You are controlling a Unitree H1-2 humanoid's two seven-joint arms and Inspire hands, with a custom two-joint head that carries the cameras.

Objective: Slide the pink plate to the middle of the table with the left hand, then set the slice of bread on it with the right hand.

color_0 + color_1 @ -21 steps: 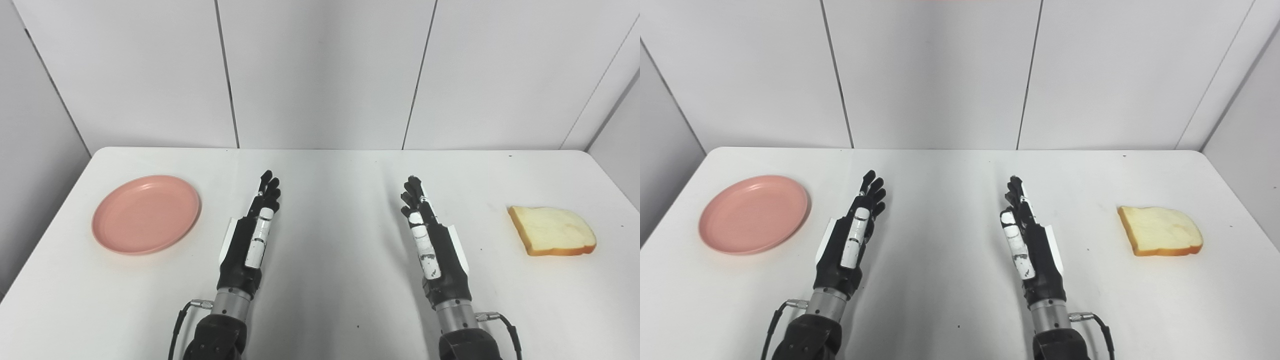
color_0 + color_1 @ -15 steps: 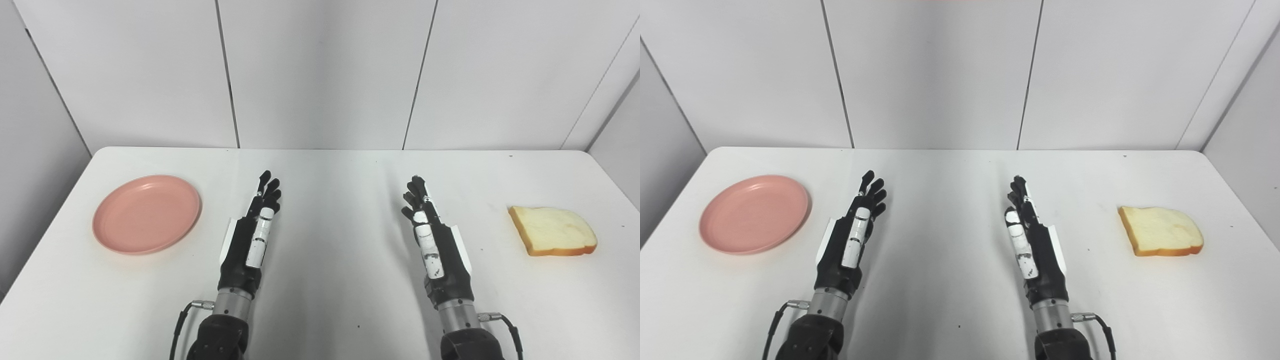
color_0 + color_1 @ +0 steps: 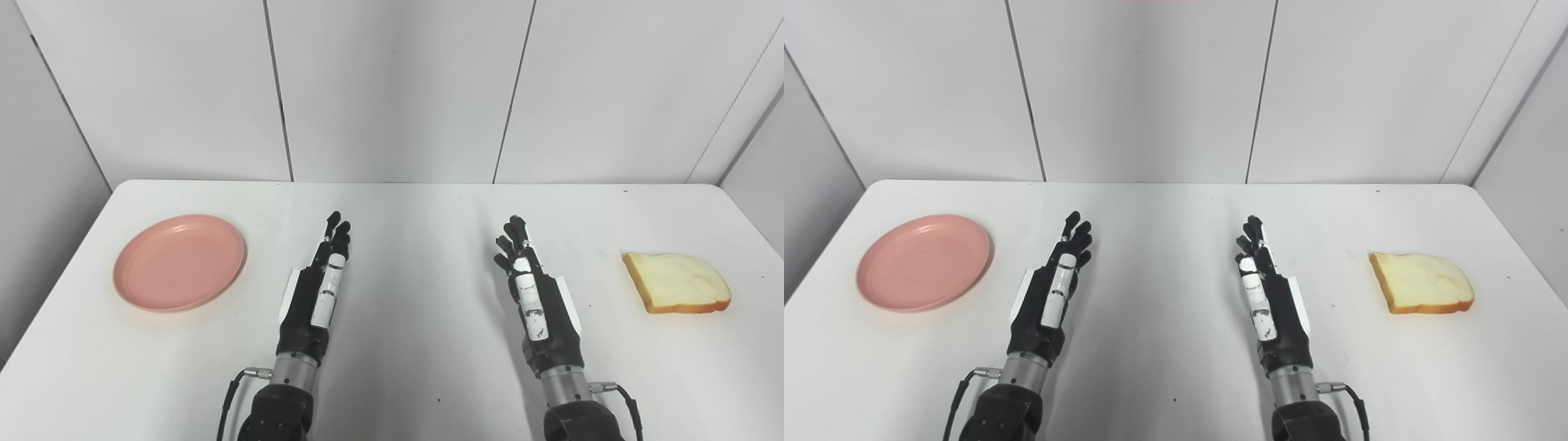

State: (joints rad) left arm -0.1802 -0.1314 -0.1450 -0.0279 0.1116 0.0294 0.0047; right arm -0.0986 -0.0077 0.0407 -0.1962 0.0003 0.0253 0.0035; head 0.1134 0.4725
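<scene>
A round pink plate lies flat near the left side of the white table. A slice of bread with a brown crust lies flat near the right side. My left hand hovers left of the table's middle, fingers straight and pointing away, holding nothing, about a hand's width right of the plate. My right hand is held the same way right of the middle, open and empty, well left of the bread. Neither hand touches the plate or the bread.
Grey wall panels stand close behind the table's far edge and along both sides. Cables hang from both wrists near the bottom edge.
Both hands have drifted slightly to the right; the left hand moved more. Plate and bread have stayed put.
</scene>
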